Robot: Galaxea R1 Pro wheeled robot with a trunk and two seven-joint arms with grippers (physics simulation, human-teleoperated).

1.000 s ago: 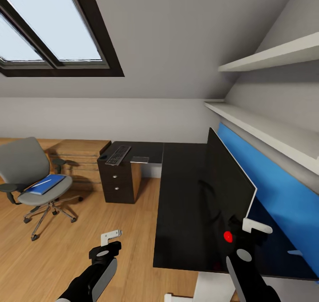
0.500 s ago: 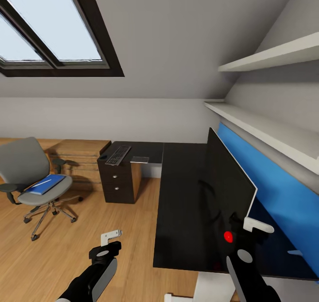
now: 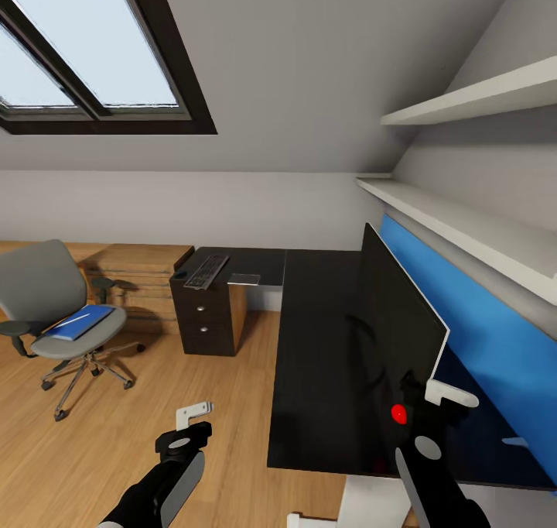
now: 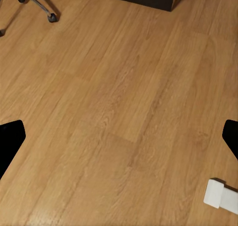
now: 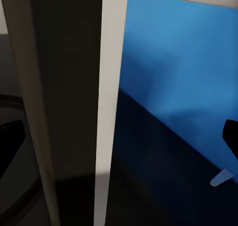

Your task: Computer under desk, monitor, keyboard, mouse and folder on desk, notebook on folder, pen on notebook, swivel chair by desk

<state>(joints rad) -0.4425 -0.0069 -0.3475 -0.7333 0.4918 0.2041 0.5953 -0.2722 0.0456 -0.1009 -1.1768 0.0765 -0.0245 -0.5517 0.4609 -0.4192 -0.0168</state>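
Leftmost, the chair [image 3: 58,311] stands on the wood floor [image 3: 155,404], apart from the desk [image 3: 309,358], with the folder [image 3: 79,320] flat on its seat. Next, the left gripper [image 3: 193,413] hangs over bare floor — in its wrist view the fingers sit wide apart, holding nothing. On the desk's far wing lie the keyboard [image 3: 206,271] and, just beside it, the notebook [image 3: 244,279]. Further right the monitor [image 3: 394,327] stands edge-on before the blue panel [image 3: 480,334]. The right gripper [image 3: 445,404] straddles the monitor's edge [image 5: 110,107] — whether it is gripping, I cannot tell.
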